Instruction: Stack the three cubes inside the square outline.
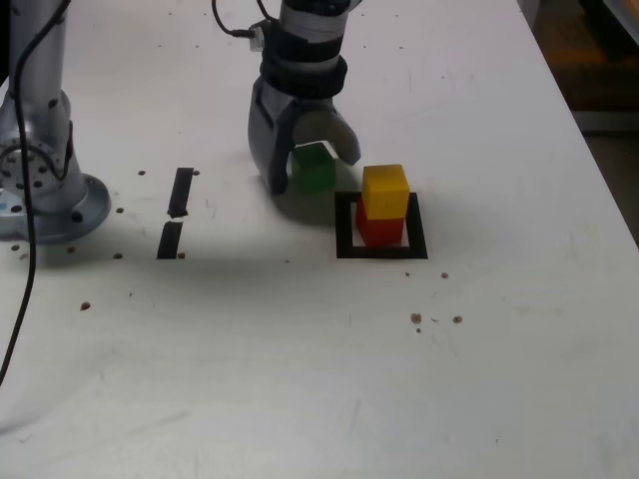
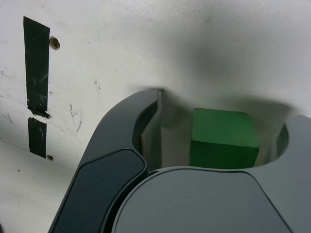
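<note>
Green cube (image 1: 316, 170) sits between the end effector's (image 2: 226, 107) parted jaws, ungripped. Uneven closing could twist it; a low carry towards the worktop's (image 1: 519, 329) right edge in the exterior view could topple yellow (image 1: 385, 190) off red (image 1: 379, 232). Only the wrist view shows gaps both sides; only the exterior, that stack.
</note>
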